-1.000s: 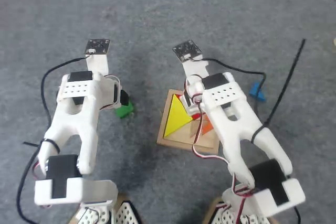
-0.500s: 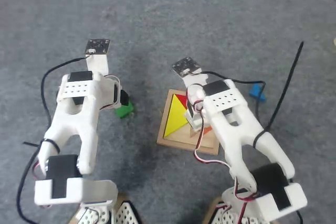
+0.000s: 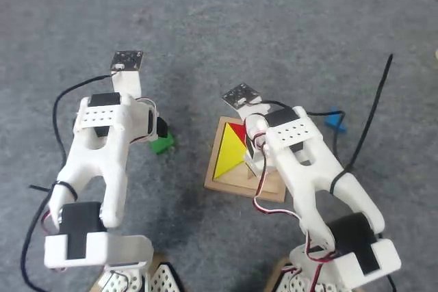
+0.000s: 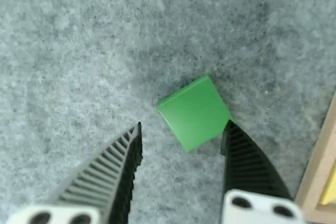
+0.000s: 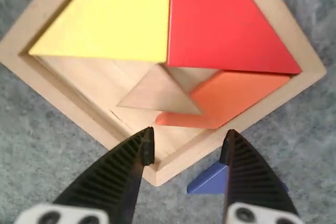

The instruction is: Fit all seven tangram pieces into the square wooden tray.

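Your left gripper (image 4: pixel 184 125) hangs spread over the grey carpet (image 4: pixel 63 35), with the green square (image 4: pixel 195 112) lying just beyond its tips, outside the tray. Your right gripper (image 5: pixel 190 131) is likewise spread and empty above a corner of the square wooden tray (image 5: pixel 16 51). The tray holds a yellow triangle (image 5: pixel 113 17), a red triangle (image 5: pixel 220 24), an orange piece (image 5: pixel 236 95) and a plain wooden triangle (image 5: pixel 157 98). A blue piece (image 5: pixel 207 182) lies just outside that corner.

- Even, diffuse light is spread over the grey mat (image 3: pixel 205 32) in the high view.
- Soft-edged shadows are cast on the mat beneath the left arm (image 3: pixel 99 155) and the right arm (image 3: pixel 308 169), and are darkest between them.
- In the left wrist view, a dim patch is laid just beside the green piece (image 4: pixel 194 111).
- In the right wrist view, the yellow piece (image 5: pixel 110 17) and red piece (image 5: pixel 220 24) are brightly, evenly lit, and a thin shadow is thrown inside the rim of the tray (image 5: pixel 52 88).
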